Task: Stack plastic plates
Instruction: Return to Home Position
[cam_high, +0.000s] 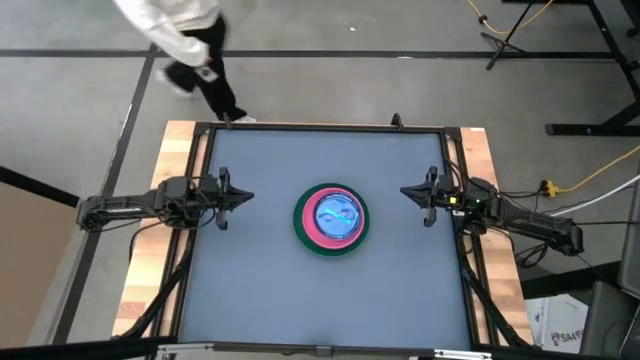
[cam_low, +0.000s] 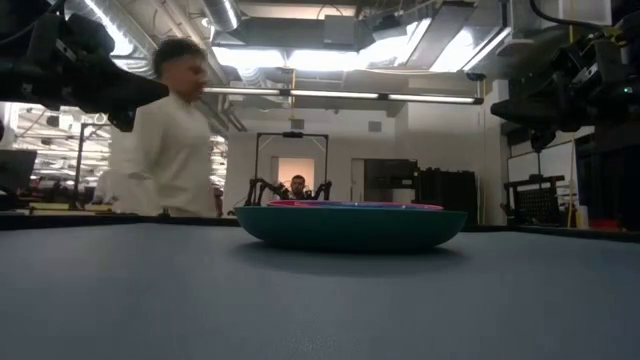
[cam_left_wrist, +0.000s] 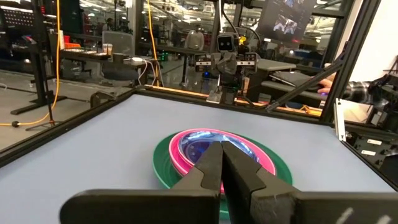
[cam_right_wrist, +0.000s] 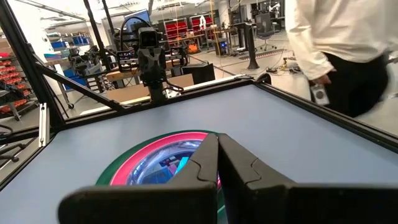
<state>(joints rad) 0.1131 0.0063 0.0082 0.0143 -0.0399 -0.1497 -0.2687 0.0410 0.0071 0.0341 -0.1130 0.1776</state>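
The plastic plates (cam_high: 332, 219) sit in one stack at the table's middle: a large dark green plate at the bottom, a hot pink one inside it, translucent blue ones on top. The stack also shows in the low view (cam_low: 350, 222), the left wrist view (cam_left_wrist: 217, 155) and the right wrist view (cam_right_wrist: 155, 163). My left gripper (cam_high: 248, 196) hovers shut above the table left of the stack, apart from it. My right gripper (cam_high: 405, 192) hovers shut to the stack's right, also apart. The lower plates show as rims around the upper ones.
A person in a white top (cam_high: 180, 35) walks past the table's far left corner, also seen in the low view (cam_low: 170, 140) and the right wrist view (cam_right_wrist: 342, 37). The grey table top (cam_high: 330, 300) has a raised frame around it (cam_high: 320, 127).
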